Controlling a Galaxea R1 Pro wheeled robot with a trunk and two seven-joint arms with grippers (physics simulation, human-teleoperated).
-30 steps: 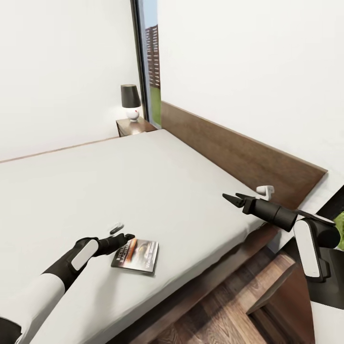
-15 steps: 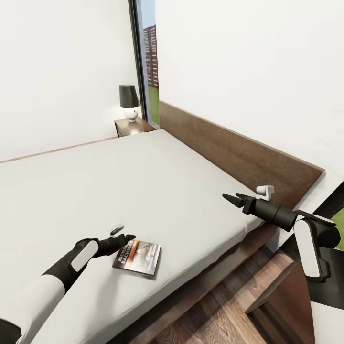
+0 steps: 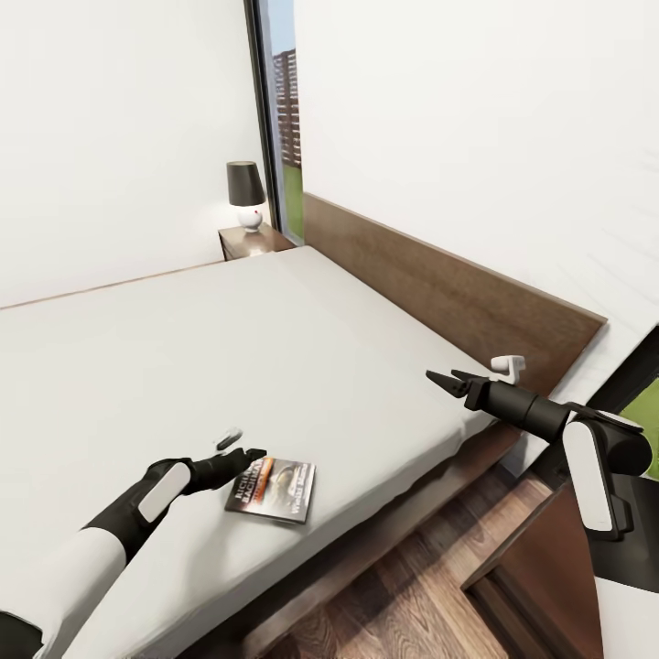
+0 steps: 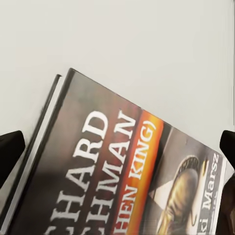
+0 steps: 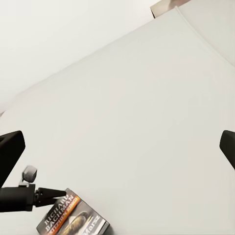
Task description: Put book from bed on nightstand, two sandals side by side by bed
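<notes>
The book [image 3: 273, 489], dark with an orange band, lies flat on the bed's off-white mattress [image 3: 229, 357] near its front edge. My left gripper [image 3: 249, 455] is open at the book's left edge, low over the mattress. In the left wrist view the book [image 4: 122, 181] lies between the two spread fingertips [image 4: 10, 152]. My right gripper [image 3: 446, 378] hovers open above the mattress's right end by the headboard [image 3: 439, 284]; its wrist view looks across the bed to the book [image 5: 73, 220]. A nightstand [image 3: 254, 242] stands at the far corner. The sandals are out of view.
A black-shaded lamp [image 3: 245, 192] stands on the far nightstand, beside a tall window [image 3: 279, 119]. A dark-brown wooden furniture top [image 3: 540, 558] sits at lower right beside the bed. Wood floor [image 3: 403, 604] runs along the bed's low frame.
The whole picture has shifted a little, so the camera moved. My left gripper stays at the book's edge, and the right arm holds its pose.
</notes>
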